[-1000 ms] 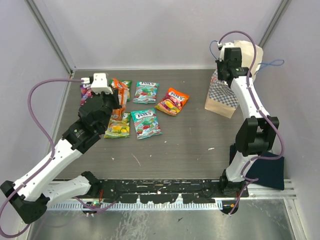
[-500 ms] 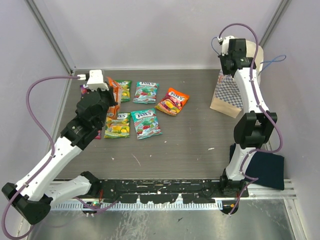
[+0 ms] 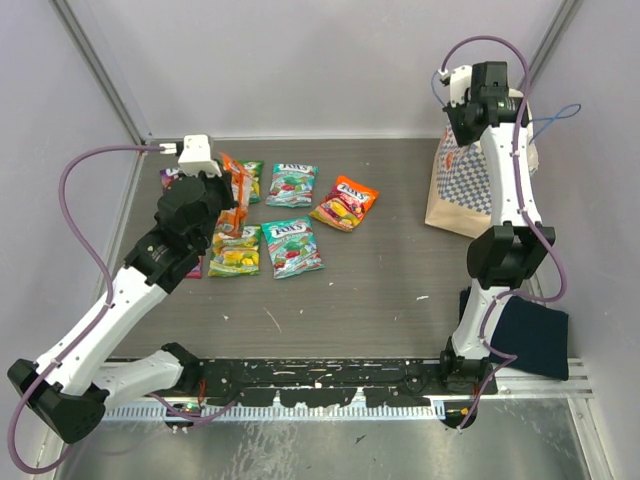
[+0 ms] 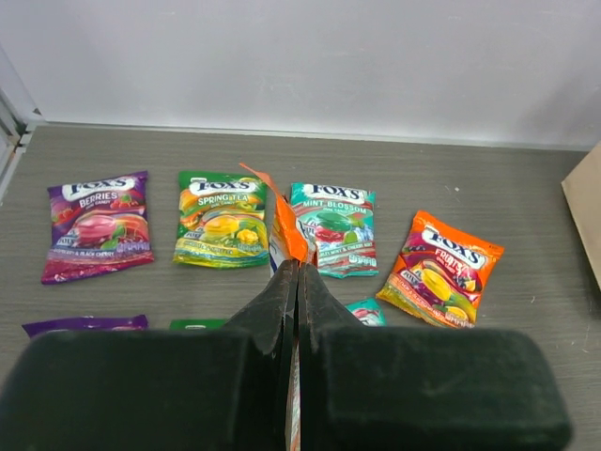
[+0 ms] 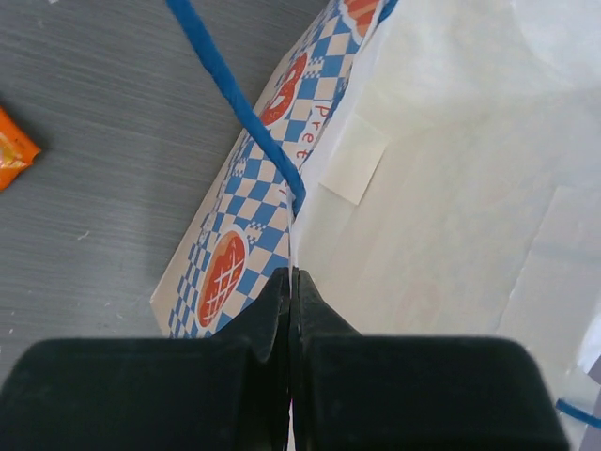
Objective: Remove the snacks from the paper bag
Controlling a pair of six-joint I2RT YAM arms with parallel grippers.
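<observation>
Top external: hoisted the paper bag [image 3: 452,195] higher at far right, right pincer [image 5: 293,277] clamped shut on its rim; held left pincer [image 4: 297,272], pinching an orange packet [image 4: 286,230], over the snacks [image 3: 292,247] spread on the table [image 3: 380,270]. Seemingly the last one; only needs setting down.

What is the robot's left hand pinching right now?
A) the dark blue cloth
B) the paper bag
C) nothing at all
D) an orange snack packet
D: the left wrist view shows the left gripper shut on an orange snack packet, which sticks up on edge between its fingers.
</observation>
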